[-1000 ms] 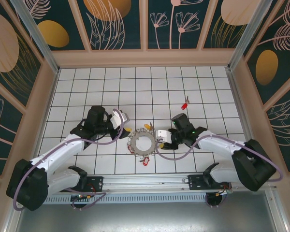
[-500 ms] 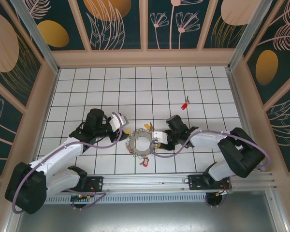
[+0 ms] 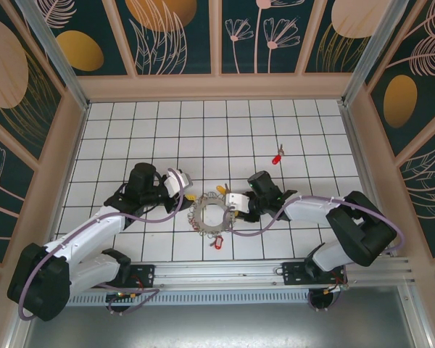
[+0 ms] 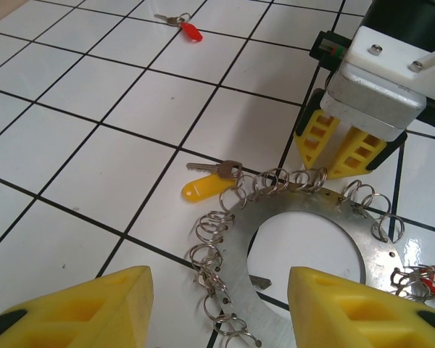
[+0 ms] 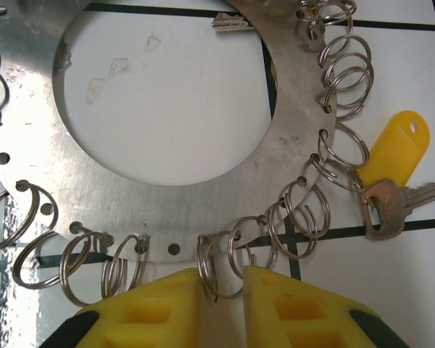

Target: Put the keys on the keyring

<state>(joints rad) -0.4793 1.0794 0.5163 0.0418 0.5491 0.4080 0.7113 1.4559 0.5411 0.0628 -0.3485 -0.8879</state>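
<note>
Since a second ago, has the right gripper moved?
Yes. Judged against the keyring, the right gripper has shifted left, up to the ring's right rim.

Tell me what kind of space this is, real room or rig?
Probably a purpose-built robot test cell: a boxed-in white tiled floor, framed floral wall panels, and a left arm and right arm mounted on an aluminium rail, working at a keyring.

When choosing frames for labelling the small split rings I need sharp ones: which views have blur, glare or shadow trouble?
Right wrist: the keyring is crisp and evenly lit, with a mild sheen on the metal. Left wrist: the keyring is sharp, the yellow fingers at the bottom edge are soft, and a faint shadow lies under the right gripper. Top external: even light, no glare, but the rings are too small to resolve.
</note>
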